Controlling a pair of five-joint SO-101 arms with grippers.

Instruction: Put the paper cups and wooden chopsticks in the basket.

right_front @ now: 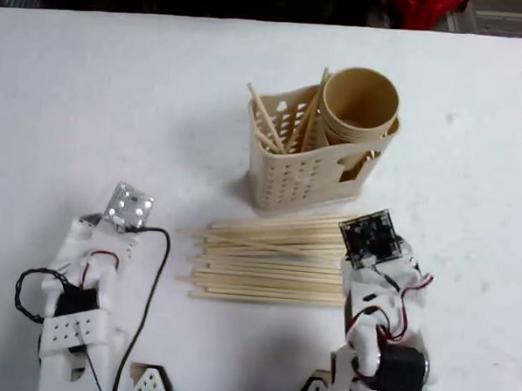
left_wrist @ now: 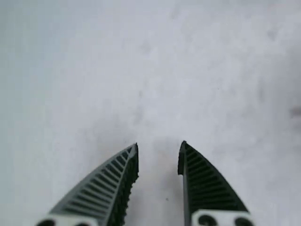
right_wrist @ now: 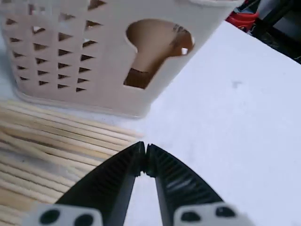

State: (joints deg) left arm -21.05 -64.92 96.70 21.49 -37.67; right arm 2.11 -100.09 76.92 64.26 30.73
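we've got a white table (right_front: 74, 89) | basket (right_front: 306, 176) standing mid-table, toward the far edge | loose chopsticks (right_front: 266, 261) piled flat just nearside of it

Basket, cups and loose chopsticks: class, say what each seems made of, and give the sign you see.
Basket: probably moulded plastic, cream and matte; its walls carry a regular grid of cut-outs. Cups: likely paper, tan and dull, with thin walls, nested together. Chopsticks: seemingly bare wood or bamboo, pale and slim, with no gloss.

Cups (right_front: 360, 100) in basket (right_front: 306, 176); chopsticks (right_front: 271, 257) alongside
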